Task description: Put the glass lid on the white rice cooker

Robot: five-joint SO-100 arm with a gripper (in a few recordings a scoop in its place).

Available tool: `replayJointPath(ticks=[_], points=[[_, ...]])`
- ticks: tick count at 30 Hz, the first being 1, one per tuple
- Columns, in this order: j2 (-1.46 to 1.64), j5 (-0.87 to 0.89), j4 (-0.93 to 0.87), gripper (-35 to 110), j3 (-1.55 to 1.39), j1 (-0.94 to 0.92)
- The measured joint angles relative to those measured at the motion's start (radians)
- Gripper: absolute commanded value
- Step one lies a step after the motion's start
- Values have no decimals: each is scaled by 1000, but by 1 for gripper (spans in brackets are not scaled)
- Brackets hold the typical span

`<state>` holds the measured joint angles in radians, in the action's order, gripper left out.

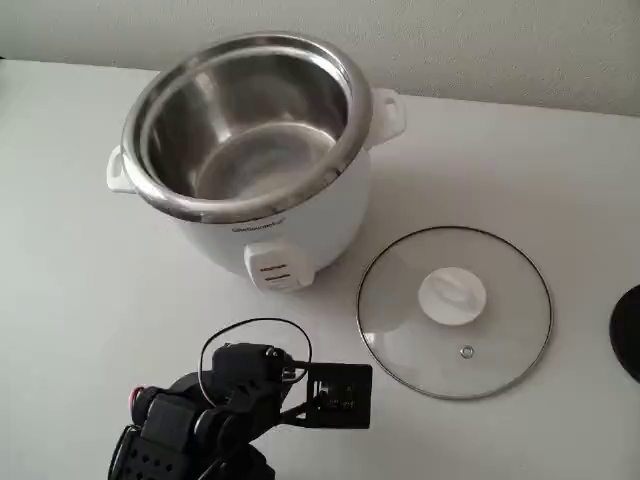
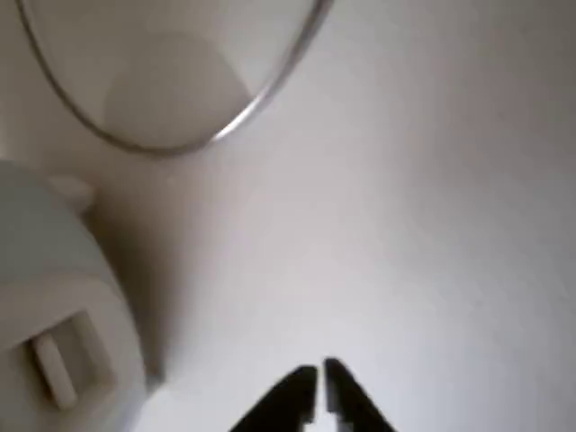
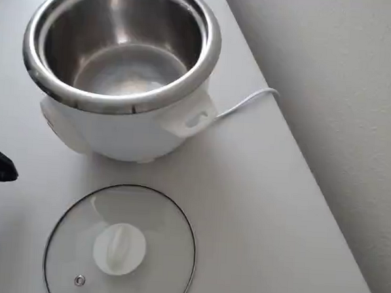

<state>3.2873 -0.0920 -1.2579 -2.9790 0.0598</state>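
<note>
**White table, one cooker, one lid lying flat**

On the white table (image 1: pixel 80 300), one white rice cooker (image 1: pixel 255 150) stands uncovered at the left of the fixed view. One glass lid (image 1: pixel 455 312) lies apart, in front of it. A white cord (image 3: pixel 247 100) is seen in the fixed view. The gripper (image 2: pixel 319 382) is pressed together, empty, in the wrist view.

black arm (image 1: pixel 215 420) with looping black cable, red-tipped part, pointed black jaws.

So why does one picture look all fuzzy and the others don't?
The wrist view is out of focus: the glass lid, the white rice cooker and the tool all look soft. The fixed and overhead views are sharp, with light shining off the steel bowl.
</note>
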Motion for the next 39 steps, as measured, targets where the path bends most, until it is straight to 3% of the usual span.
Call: replayJointPath(ticks=[39], points=[[-6, -48, 48, 1, -26, 6]])
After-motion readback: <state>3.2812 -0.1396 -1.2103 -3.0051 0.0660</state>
